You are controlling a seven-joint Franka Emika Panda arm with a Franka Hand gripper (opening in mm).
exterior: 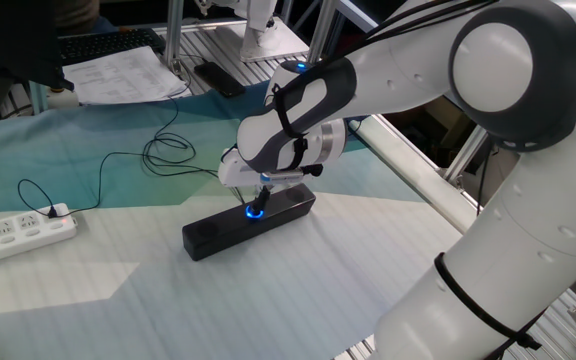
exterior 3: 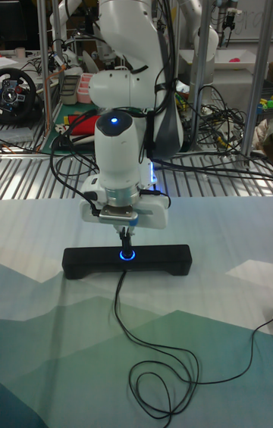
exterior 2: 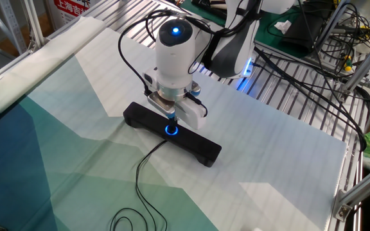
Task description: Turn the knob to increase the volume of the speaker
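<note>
The white robot gripper (exterior: 259, 196) points down with narrow fingers shut together, their tips on the small blue-glowing round knob (exterior: 255, 211) on the long black bar speaker (exterior: 248, 224), lying on teal-and-white cloth (exterior: 168, 290).

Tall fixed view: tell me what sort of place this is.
Most likely a robotics lab. A white robot arm works over a black bar speaker on a cloth-covered table, with aluminium framing, loose cables and a racing wheel behind.

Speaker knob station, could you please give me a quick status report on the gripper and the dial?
Gripper down on the knob, fingers shut together, tips touching it. Speaker flat on the cloth, ring lit blue. Cable trails clear; nothing in the way.
</note>
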